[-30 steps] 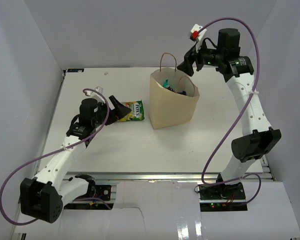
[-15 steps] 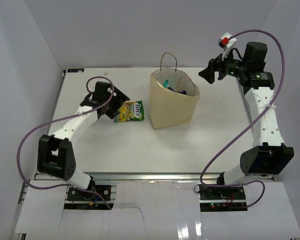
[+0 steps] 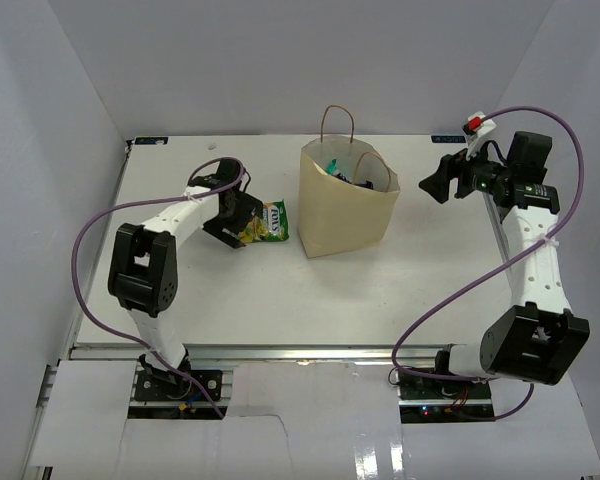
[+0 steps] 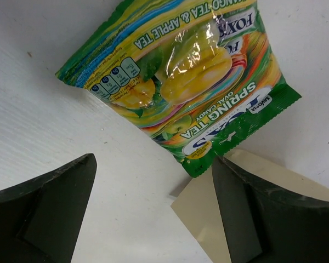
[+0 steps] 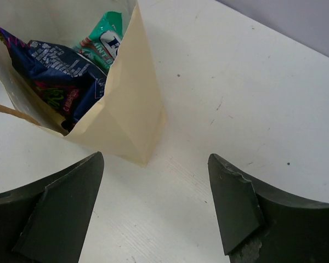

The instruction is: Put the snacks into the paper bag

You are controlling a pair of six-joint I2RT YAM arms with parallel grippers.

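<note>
The tan paper bag (image 3: 345, 205) stands upright mid-table with several snacks inside. The right wrist view shows its corner (image 5: 129, 109), a dark blue bag (image 5: 60, 66) and a teal packet (image 5: 105, 37) in it. A green-yellow pack (image 3: 267, 222) lies flat on the table left of the bag. It fills the top of the left wrist view (image 4: 181, 76), with the bag's edge (image 4: 214, 219) beside it. My left gripper (image 3: 234, 216) is open, low, just left of the pack (image 4: 153, 164). My right gripper (image 3: 436, 184) is open and empty, raised right of the bag (image 5: 153, 159).
White enclosure walls (image 3: 50, 150) close in the table on the left, back and right. The bag's loop handles (image 3: 337, 125) stick up above its rim. The table's front edge (image 3: 300, 350) runs just ahead of the arm bases.
My left arm has swung in, bringing its open gripper down beside the green-yellow pack. My right gripper has moved from over the bag's mouth to the right and lower.
</note>
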